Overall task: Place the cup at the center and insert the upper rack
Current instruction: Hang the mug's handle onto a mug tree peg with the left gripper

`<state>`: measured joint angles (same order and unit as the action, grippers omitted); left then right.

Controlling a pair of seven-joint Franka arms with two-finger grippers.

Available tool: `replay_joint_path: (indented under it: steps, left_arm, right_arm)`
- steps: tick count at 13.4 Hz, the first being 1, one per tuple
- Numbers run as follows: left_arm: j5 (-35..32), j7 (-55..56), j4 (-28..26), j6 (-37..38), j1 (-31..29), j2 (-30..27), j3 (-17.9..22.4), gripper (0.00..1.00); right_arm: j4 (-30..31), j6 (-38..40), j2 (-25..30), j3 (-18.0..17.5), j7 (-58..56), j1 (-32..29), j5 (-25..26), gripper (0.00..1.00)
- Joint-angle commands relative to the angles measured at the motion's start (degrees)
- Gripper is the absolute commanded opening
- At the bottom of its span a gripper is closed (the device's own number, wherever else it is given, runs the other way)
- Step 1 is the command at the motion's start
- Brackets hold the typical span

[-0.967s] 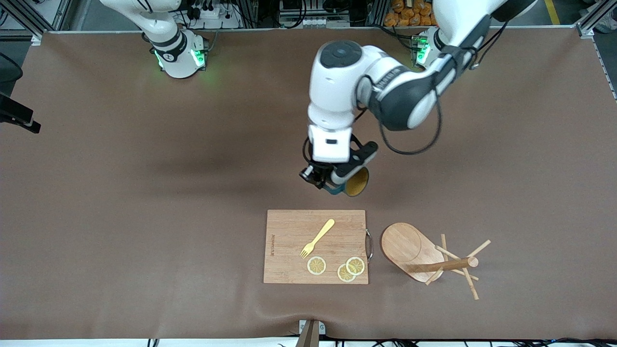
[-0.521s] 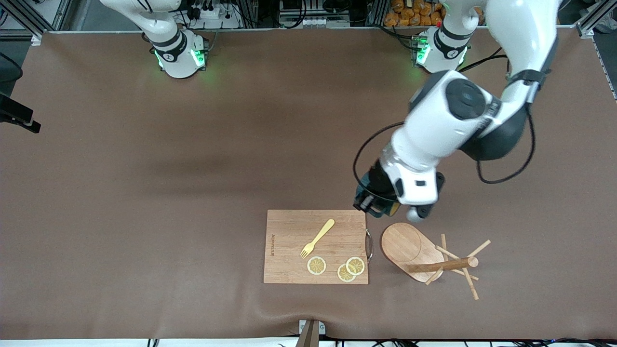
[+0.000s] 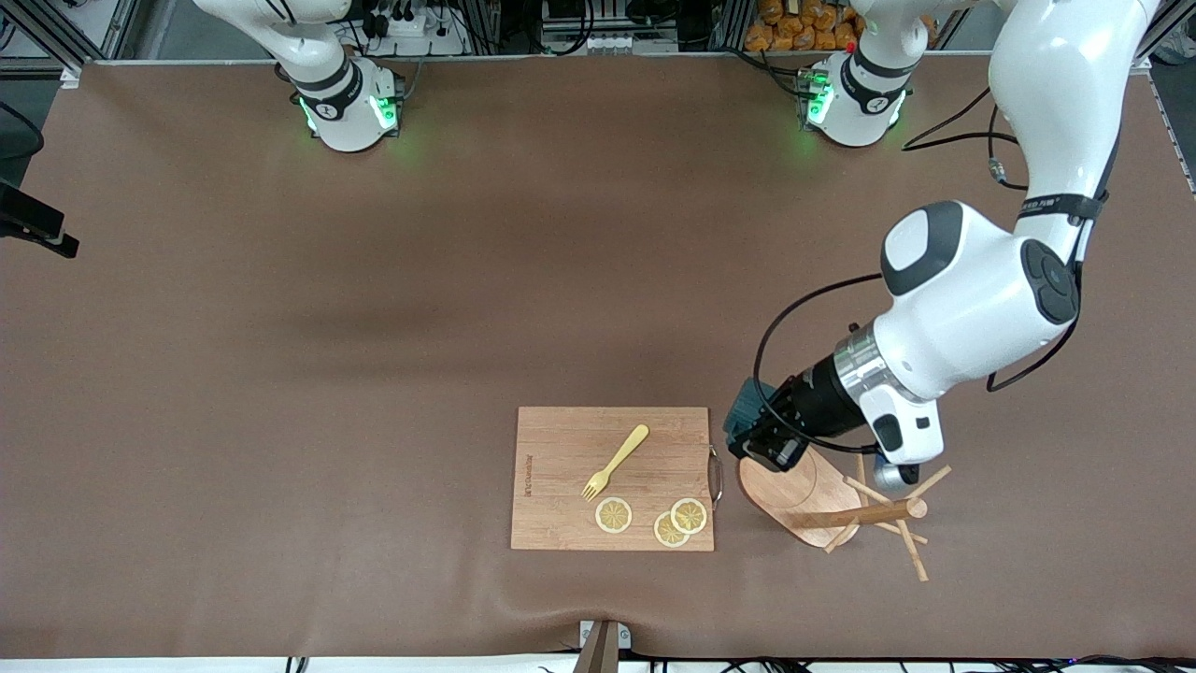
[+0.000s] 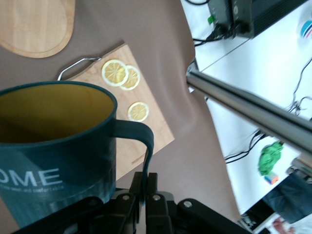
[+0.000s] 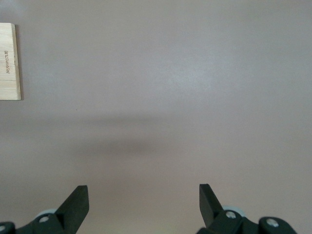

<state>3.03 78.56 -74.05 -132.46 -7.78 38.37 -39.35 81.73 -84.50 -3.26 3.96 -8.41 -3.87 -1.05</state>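
Note:
The cup [image 3: 747, 408] is dark teal with a yellowish inside and white lettering. It hangs in the air over the spot between the cutting board's metal handle and the upper rack's oval base. My left gripper [image 3: 759, 439] is shut on its loop handle [image 4: 144, 141]; the left wrist view shows the thin handle pinched between the fingers [image 4: 157, 187]. The upper rack [image 3: 822, 500], a light wooden mug tree, stands upright on its flat base, its post [image 3: 864, 513] pointing up. My right gripper [image 5: 144, 200] waits open over bare table, at the left edge of the front view.
A wooden cutting board [image 3: 561, 467] lies beside the rack, toward the right arm's end. It carries a yellow fork [image 3: 615, 462] and three lemon slices [image 3: 614, 515]. Its metal handle [image 3: 717, 475] faces the rack. Brown mat covers the table.
My left arm has swung the cup from over the table's middle toward the left arm's end, still high above the table, and turned it. The right gripper has not moved.

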Motion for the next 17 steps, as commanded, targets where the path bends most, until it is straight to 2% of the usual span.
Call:
replay_joint_path:
  steps: [1,4,6,17]
  left_arm:
    - [2.67,-1.73,-0.39,-4.98,-2.06,1.35,-0.99,0.0]
    - [4.86,-1.57,-0.48,-12.18,-2.15,2.49,-0.64,0.0]
    - [5.49,-0.6,-2.49,-17.82,-2.67,2.15,-0.11,0.0]
    - [4.97,0.72,-7.07,-18.45,-6.19,1.79,0.24,0.0]
  right_arm:
    - [-0.87,0.74,-0.17,-0.45,-0.73,-0.88,-0.36,1.0]
    - [-0.87,0.74,-0.17,-0.45,-0.73,-0.88,-0.36,1.0]
    - [-0.87,0.74,-0.17,-0.45,-0.73,-0.88,-0.36,1.0]
    - [-0.87,0.74,-0.17,-0.45,-0.73,-0.88,-0.36,1.0]
